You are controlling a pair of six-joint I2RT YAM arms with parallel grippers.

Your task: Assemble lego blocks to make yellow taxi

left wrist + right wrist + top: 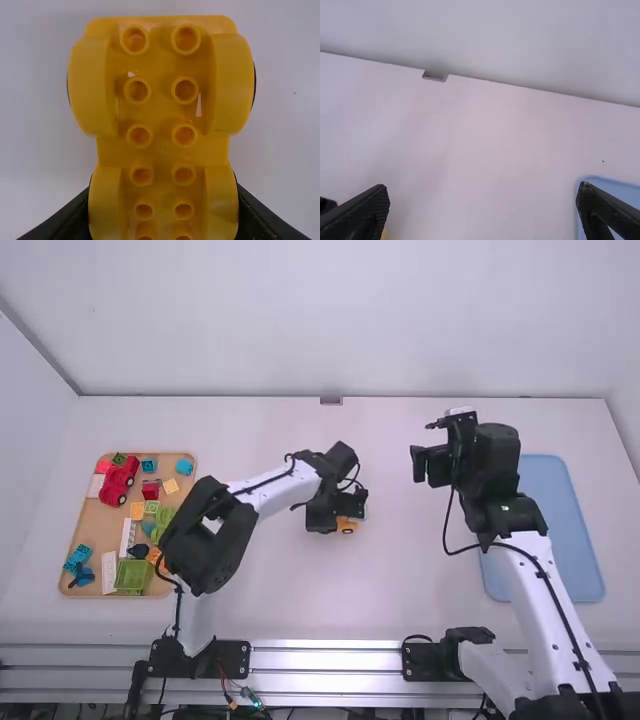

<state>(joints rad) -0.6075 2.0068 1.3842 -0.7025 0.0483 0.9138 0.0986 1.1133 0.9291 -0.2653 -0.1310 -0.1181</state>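
We have the yellow wheeled base [162, 115] pinched in our left hand [163, 192], at the middle of the table [270, 590]; whether it touches the surface, we cannot tell. Its studded top faces the left wrist camera, so we judge that the step in hand is to keep this base wheels down and set it flat. For this, we should hold it firmly but gently by the sides, lower it slowly, and let it go only when all wheels rest evenly. Our right hand [482, 189], with fingers spread wide, is well apart; it could steady the base, if it comes in low from the side. We should leave the top studs free for blocks from the wooden tray [88, 520], otherwise these may seat crookedly.
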